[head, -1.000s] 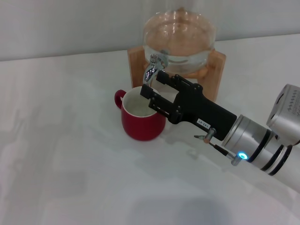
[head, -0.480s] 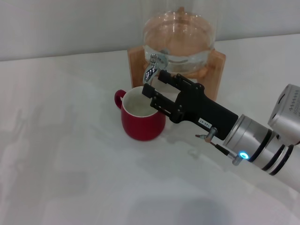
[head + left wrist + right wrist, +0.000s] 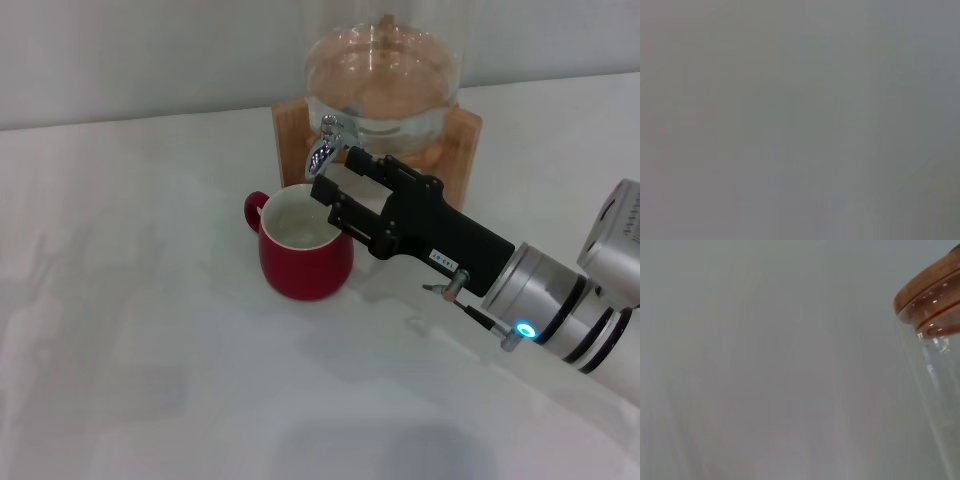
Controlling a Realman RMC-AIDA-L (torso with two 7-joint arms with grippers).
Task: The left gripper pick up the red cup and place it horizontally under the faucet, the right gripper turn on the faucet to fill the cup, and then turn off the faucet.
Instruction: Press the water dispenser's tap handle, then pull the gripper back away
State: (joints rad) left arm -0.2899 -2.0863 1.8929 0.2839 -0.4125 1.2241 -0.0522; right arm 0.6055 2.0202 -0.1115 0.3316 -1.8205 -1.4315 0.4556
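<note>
The red cup (image 3: 300, 255) stands upright on the white table, its handle toward the left, right below the faucet (image 3: 324, 146). The chrome faucet sticks out of the front of the glass jar (image 3: 385, 75). My right gripper (image 3: 334, 172) is open, its two black fingers (image 3: 345, 215) reaching over the cup's right rim, tips just beside and below the faucet's spout, holding nothing. I cannot tell whether a tip touches the faucet. My left gripper is out of view; the left wrist view shows only plain grey.
The jar sits in a wooden stand (image 3: 290, 135) at the back of the white table (image 3: 140, 330). The right wrist view shows the jar's glass wall and wooden lid (image 3: 930, 287) against a plain wall.
My right gripper has shifted slightly to the right and a little back, still open. The cup and the faucet have not moved.
</note>
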